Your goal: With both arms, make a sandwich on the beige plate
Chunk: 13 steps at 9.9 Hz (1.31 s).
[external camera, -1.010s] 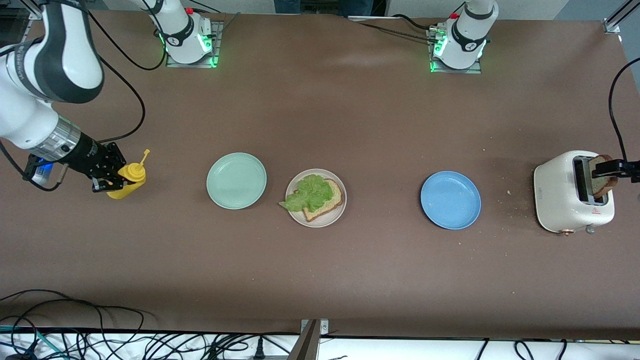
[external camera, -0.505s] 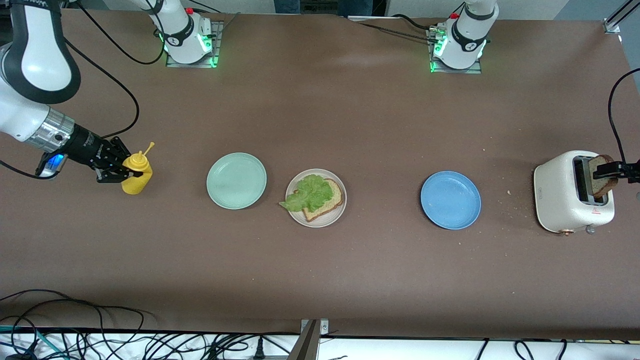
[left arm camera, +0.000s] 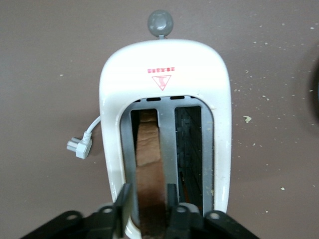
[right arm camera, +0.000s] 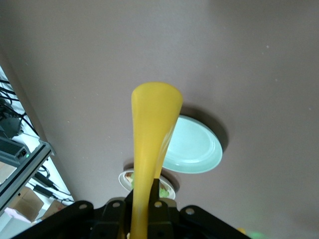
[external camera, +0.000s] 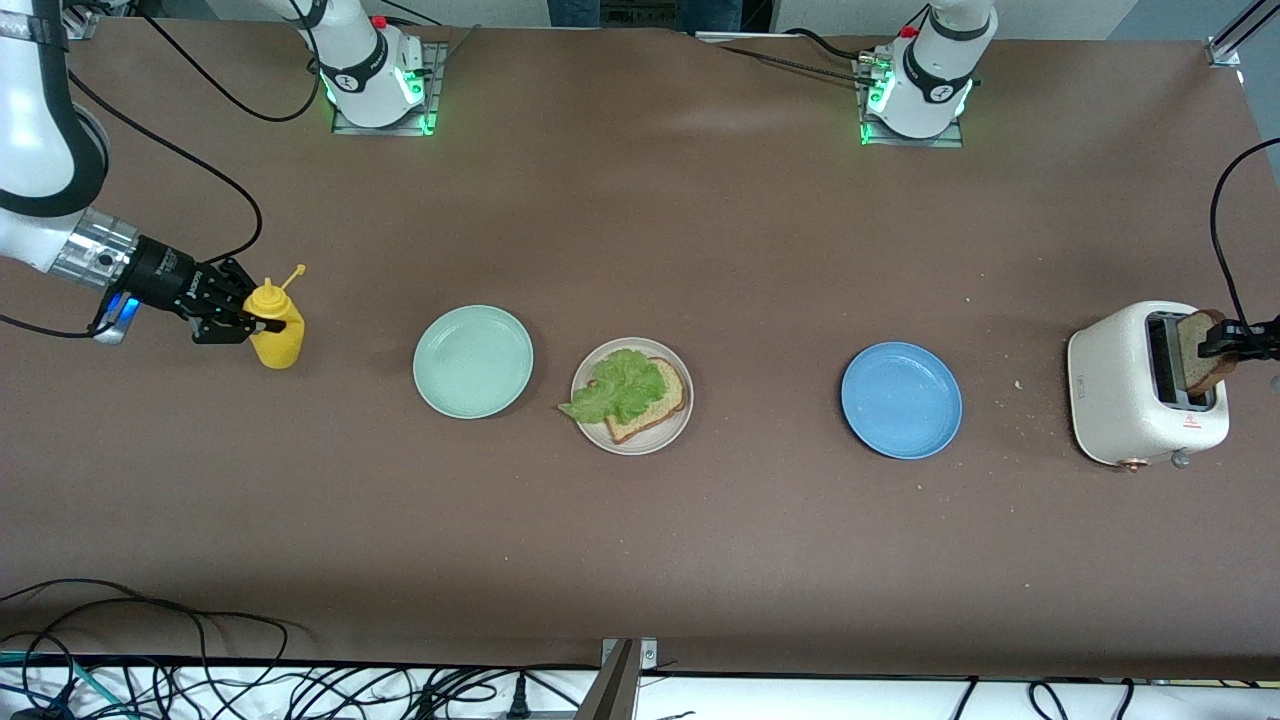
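The beige plate (external camera: 662,441) holds one bread slice (external camera: 664,396) with a green lettuce leaf (external camera: 620,388) on top. A second bread slice (external camera: 1196,356) stands in a slot of the white toaster (external camera: 1120,390) at the left arm's end. My left gripper (external camera: 1222,345) is closing on that slice's top edge. In the left wrist view its fingers (left arm camera: 172,199) flank the brown slice (left arm camera: 148,149). My right gripper (external camera: 255,322) is shut on a yellow squeeze bottle (external camera: 278,332), held upright at the right arm's end. The bottle (right arm camera: 152,129) runs out from between the right gripper (right arm camera: 147,209).
A mint-green plate (external camera: 473,361) lies beside the beige plate, toward the right arm's end. A blue plate (external camera: 901,400) lies between the beige plate and the toaster. Crumbs dot the table near the toaster. Cables hang along the near edge.
My left gripper is closing on the slice in the toaster. The right arm has carried the yellow bottle away from the front camera and turned it from tilted to upright.
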Each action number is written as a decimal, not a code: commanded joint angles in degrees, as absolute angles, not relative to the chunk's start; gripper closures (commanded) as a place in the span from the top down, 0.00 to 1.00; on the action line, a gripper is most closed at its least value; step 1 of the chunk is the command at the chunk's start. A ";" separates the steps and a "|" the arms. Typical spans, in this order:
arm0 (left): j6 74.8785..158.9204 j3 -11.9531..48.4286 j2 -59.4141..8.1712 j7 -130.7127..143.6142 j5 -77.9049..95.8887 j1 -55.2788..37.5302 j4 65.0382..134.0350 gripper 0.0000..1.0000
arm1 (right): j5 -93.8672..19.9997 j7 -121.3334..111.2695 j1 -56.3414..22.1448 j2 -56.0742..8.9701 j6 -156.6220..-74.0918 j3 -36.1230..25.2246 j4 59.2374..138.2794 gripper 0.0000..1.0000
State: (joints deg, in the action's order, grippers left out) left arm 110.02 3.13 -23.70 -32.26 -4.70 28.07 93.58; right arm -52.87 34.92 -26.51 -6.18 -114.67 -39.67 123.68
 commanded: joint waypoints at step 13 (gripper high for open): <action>87.64 4.22 -23.11 -29.37 14.44 16.18 77.52 0.00 | -73.03 24.18 -19.69 -37.61 -90.44 -39.20 109.34 0.00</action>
State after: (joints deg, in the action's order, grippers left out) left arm 90.27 4.74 -22.12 -30.91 8.44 17.54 78.72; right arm -71.40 25.94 -21.56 -35.03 -92.85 -39.67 111.91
